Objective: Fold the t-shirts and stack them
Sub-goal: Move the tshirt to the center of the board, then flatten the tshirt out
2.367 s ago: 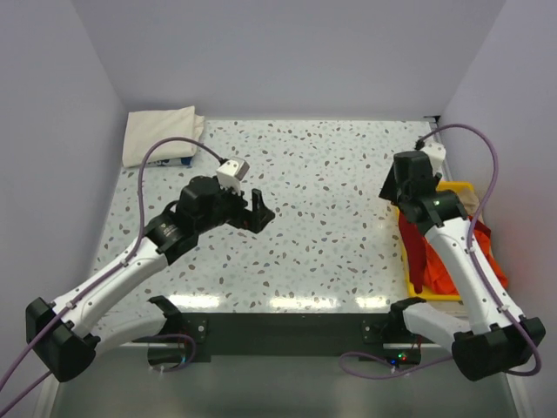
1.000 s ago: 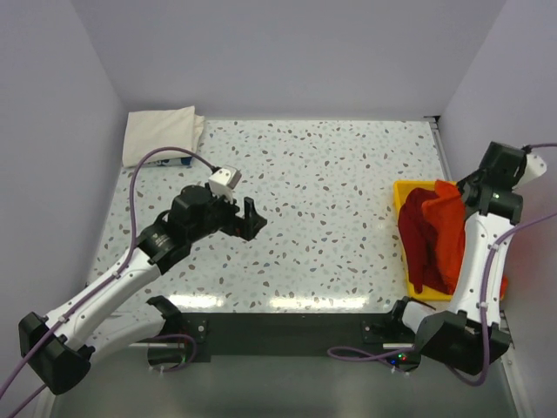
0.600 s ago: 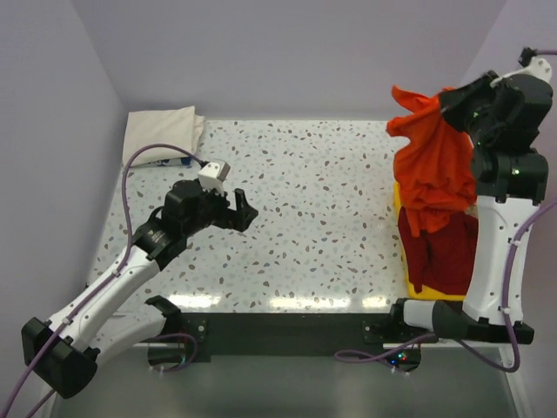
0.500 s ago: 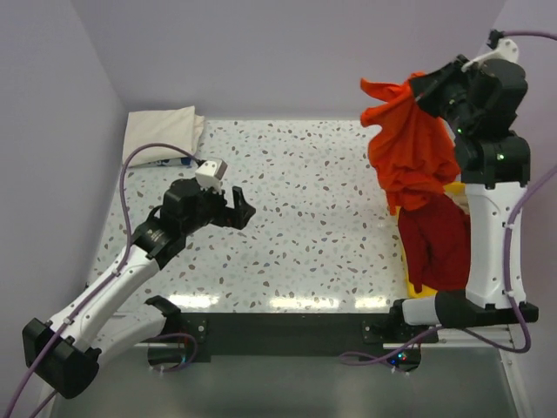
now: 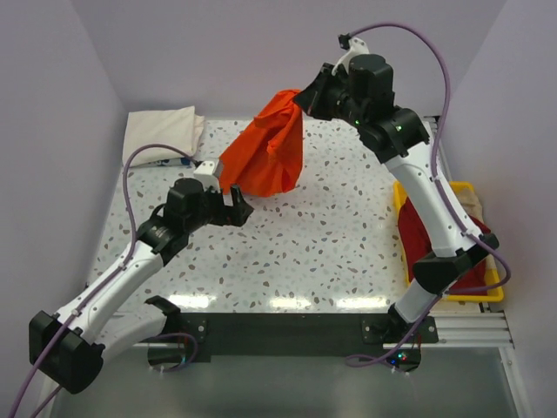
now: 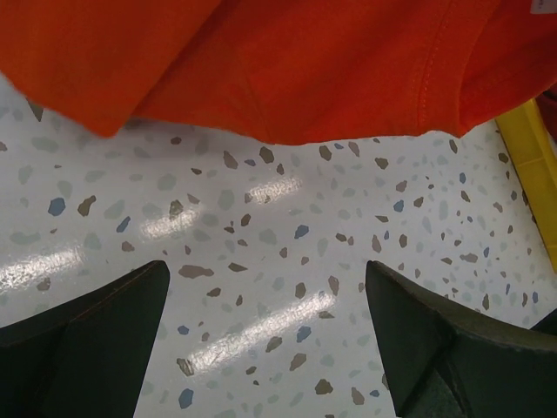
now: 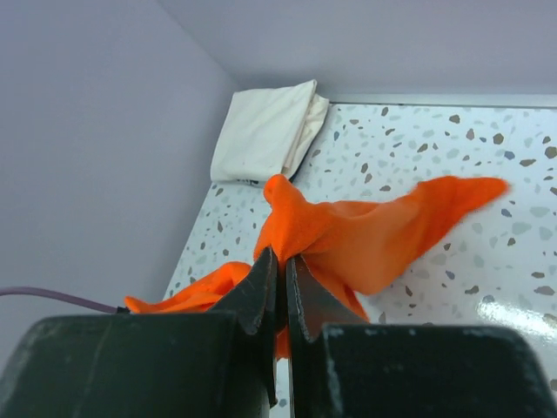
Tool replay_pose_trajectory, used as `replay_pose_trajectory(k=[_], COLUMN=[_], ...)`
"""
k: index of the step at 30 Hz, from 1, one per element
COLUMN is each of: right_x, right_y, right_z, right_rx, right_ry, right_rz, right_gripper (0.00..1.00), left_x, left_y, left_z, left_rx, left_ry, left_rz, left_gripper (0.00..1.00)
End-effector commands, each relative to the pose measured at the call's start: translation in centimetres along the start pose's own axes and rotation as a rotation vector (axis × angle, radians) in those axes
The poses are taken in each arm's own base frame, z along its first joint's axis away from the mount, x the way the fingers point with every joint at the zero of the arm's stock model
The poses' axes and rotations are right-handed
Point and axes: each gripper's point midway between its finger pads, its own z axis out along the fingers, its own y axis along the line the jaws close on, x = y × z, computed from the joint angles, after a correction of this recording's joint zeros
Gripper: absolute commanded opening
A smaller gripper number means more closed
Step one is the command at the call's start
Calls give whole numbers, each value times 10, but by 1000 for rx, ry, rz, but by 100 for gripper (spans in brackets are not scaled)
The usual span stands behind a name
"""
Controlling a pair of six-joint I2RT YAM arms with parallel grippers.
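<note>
The bright orange t-shirt point(image 5: 265, 155) hangs in the air over the middle back of the table, pinched at its top by my right gripper point(image 5: 302, 96), which is shut on it point(image 7: 282, 259). Its lower hem point(image 6: 261, 70) dangles just beyond my left gripper point(image 5: 237, 205), whose fingers point(image 6: 83, 335) stand wide open over bare table with nothing between them. A cream t-shirt point(image 5: 159, 133) lies folded at the back left corner point(image 7: 265, 129). A dark red t-shirt point(image 5: 426, 246) is draped in the yellow tray point(image 5: 474, 296) at the right.
The speckled table point(image 5: 331, 226) is walled on the left, back and right. The right arm reaches high across the table from its base at the front right. A strip of the yellow tray point(image 6: 526, 161) shows at the left wrist view's right edge.
The right arm swung up and leftward, carrying the orange t-shirt out of the tray to above the table's middle back. The left gripper stayed open and shifted slightly left.
</note>
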Motion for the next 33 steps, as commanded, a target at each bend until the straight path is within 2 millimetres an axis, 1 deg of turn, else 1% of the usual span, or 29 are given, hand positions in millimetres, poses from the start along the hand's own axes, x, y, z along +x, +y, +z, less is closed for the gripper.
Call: replay_pose_trajectory(k=[1, 3, 4, 5, 6, 7, 8, 9, 10, 11, 12, 13, 15, 16, 18, 19, 20, 21, 22, 23, 24, 25, 27, 28, 30, 33], right_x=[-24, -11, 3, 12, 19, 34, 44, 55, 78, 89, 98, 120, 146, 175, 200, 229, 237, 250, 272, 284, 294, 309, 331, 336, 345, 348], right_y=[-4, -25, -52, -63, -75, -107, -119, -136, -161, -170, -181, -191, -201, -205, -212, -221, -217, -217, -215, -215, -212, -205, -202, -201, -202, -206], right_z=[3, 14, 24, 29, 34, 41, 43, 45, 43, 40, 37, 30, 22, 11, 1, -6, -11, -12, -15, -15, -14, -15, -13, -12, -11, -9], right_rx=[4, 52, 101, 96, 99, 142, 158, 198, 271, 300, 334, 344, 370, 382, 415, 431, 411, 404, 382, 377, 370, 358, 355, 354, 364, 373], right_ry=[-92, -62, -34, -6, 14, 52, 84, 113, 170, 190, 197, 214, 239, 277, 295, 333, 332, 348, 384, 404, 421, 448, 482, 488, 488, 466], right_rz=[-28, -23, -3, 19, 57, 82, 94, 90, 94, 82, 70, 74, 91, 83, 80, 87, 91, 107, 113, 109, 108, 94, 88, 90, 96, 113], right_gripper=[0, 3, 5, 8, 16, 23, 33, 36, 38, 45, 48, 49, 49, 49, 49, 49, 49, 49, 49, 49, 49, 49, 49, 49, 49, 49], left_x=[1, 3, 5, 11, 13, 23, 25, 27, 32, 40, 44, 54, 60, 71, 77, 88, 90, 96, 107, 111, 119, 128, 139, 145, 148, 151], left_y=[4, 8, 8, 11, 13, 17, 18, 22, 26, 30, 35, 41, 48, 52, 51, 52, 51, 52, 50, 48, 48, 42, 41, 38, 41, 45], left_z=[8, 10, 11, 14, 14, 16, 18, 19, 21, 23, 24, 27, 29, 31, 34, 34, 36, 37, 38, 40, 42, 43, 43, 43, 43, 43], left_rx=[-13, -34, -36, -42, -52, -65, -64, -84, -100, -110, -138, -161, -185, -199, -181, -184, -180, -185, -181, -177, -184, -171, -183, -180, -205, -238], left_ry=[-22, -25, -28, -27, -35, -22, -25, -27, -20, -8, -6, 12, 13, 36, 45, 65, 60, 73, 97, 100, 122, 146, 170, 181, 180, 177], left_rz=[-62, -100, -116, -133, -165, -181, -192, -212, -217, -220, -229, -231, -238, -236, -231, -226, -221, -216, -208, -205, -206, -192, -183, -175, -169, -143], left_gripper=[100, 100, 100, 100, 99, 98, 98, 97, 93, 91, 89, 86, 83, 82, 81, 81, 81, 81, 81, 80, 79, 77, 75, 75, 73, 73])
